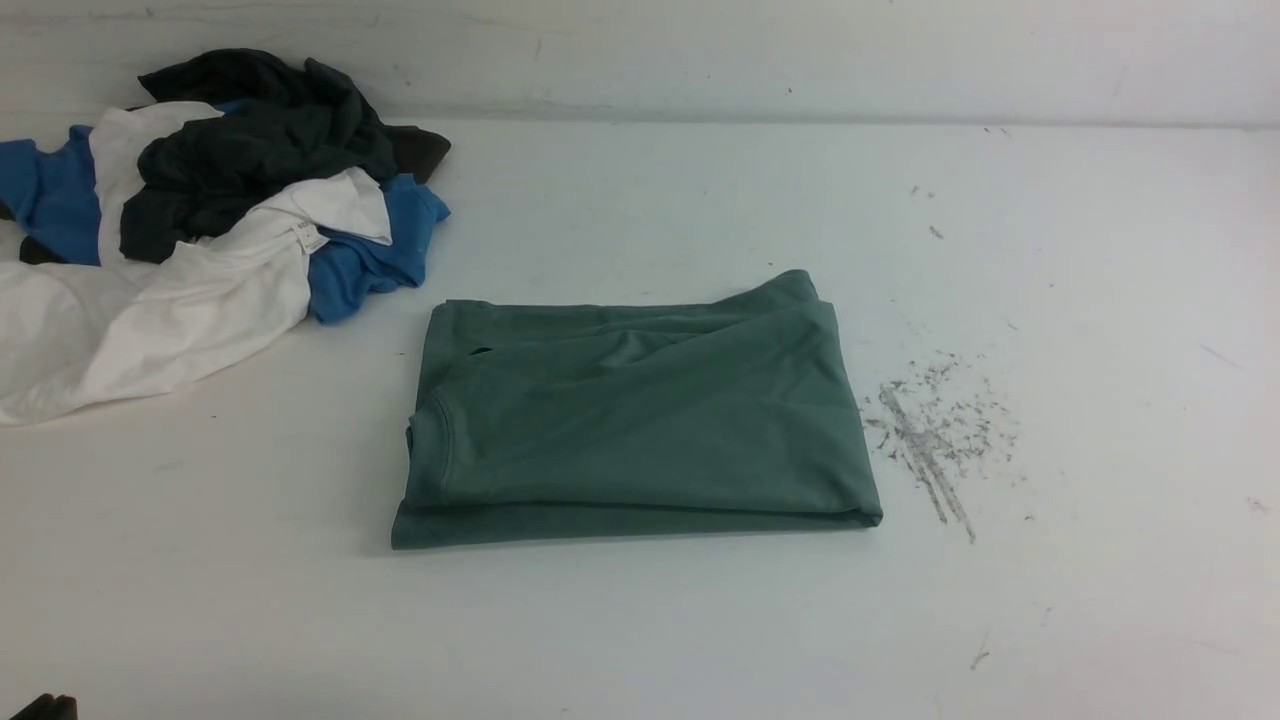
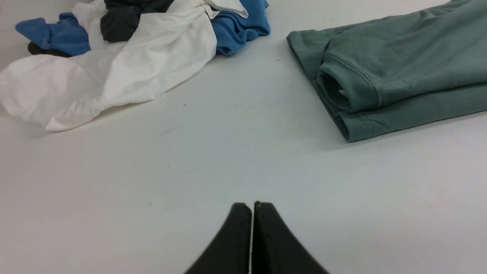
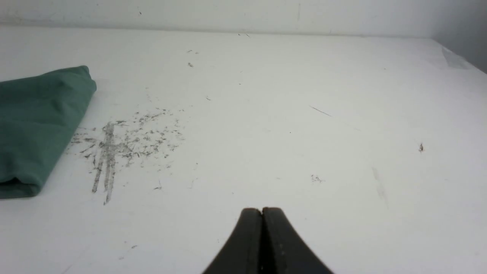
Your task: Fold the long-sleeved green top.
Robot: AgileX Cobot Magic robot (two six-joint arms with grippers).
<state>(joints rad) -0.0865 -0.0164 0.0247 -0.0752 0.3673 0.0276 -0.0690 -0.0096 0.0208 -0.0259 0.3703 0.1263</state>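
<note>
The green long-sleeved top [image 1: 640, 420] lies folded into a compact rectangle in the middle of the white table, its collar at the left end. The left wrist view shows that collar end of the top [image 2: 395, 72], and the right wrist view shows its other end [image 3: 34, 129]. My left gripper [image 2: 252, 206] is shut and empty over bare table, well short of the top. My right gripper [image 3: 261, 210] is also shut and empty over bare table, off to the right of the top. In the front view only a dark bit of the left arm [image 1: 40, 707] shows at the bottom corner.
A heap of white, blue and black garments [image 1: 200, 220] lies at the table's back left, close to the top's far left corner. A patch of grey scuff marks [image 1: 930, 430] sits just right of the top. A wall [image 1: 700, 50] bounds the table's far edge.
</note>
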